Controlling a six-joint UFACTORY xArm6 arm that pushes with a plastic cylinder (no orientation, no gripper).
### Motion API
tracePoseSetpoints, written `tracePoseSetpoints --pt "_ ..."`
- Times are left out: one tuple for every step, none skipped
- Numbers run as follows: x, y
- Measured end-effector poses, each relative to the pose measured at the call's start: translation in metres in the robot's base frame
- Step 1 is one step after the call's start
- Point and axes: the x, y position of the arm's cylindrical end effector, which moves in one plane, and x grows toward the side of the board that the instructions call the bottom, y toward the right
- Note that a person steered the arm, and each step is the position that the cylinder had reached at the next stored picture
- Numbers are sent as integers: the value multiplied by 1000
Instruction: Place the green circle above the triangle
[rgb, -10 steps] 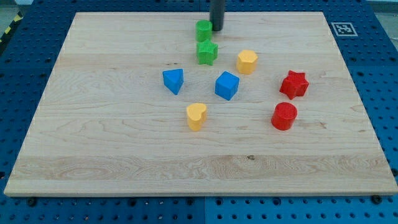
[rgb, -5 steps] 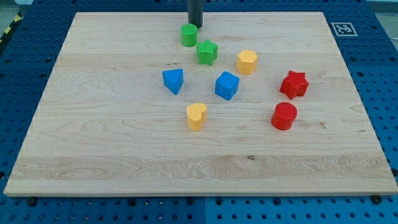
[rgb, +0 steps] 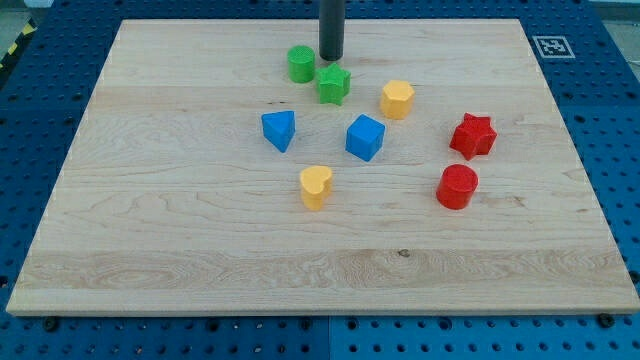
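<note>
Near the top centre of the frame sits the green circle (rgb: 300, 63), flat on the worktop (rgb: 180, 250). It lies up and slightly right of the blue triangle (rgb: 279, 130), well apart from it, so roughly above it already, though a small nudge toward the frame's left would line it up better. Just right and a bit below the circle is the green star (rgb: 334, 85), near it, a narrow gap between them as far as I can tell. My tip (rgb: 331, 58) stands just right of the circle and just above the star, not clearly touching either; looks placed on the circle's right side so a leftward push would carry the circle toward the triangle's column without dragging the star, my guess. No fingers on this rig, just a plain rod, so nothing opens, closes or grips.

Further out: yellow hexagon-like block (rgb: 397, 99) right of the star, blue cube (rgb: 365, 137) below that, yellow heart (rgb: 316, 186) lower centre under the triangle. Red star (rgb: 473, 136) and red cylinder (rgb: 457, 186) sit on the right side, well clear of the work. Risk: a push angled too low would clip the green star.
</note>
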Motion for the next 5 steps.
tracePoseSetpoints --pt "17 -18" --pt "29 -37" --pt "31 -54" --pt "34 -64" --pt "30 -66"
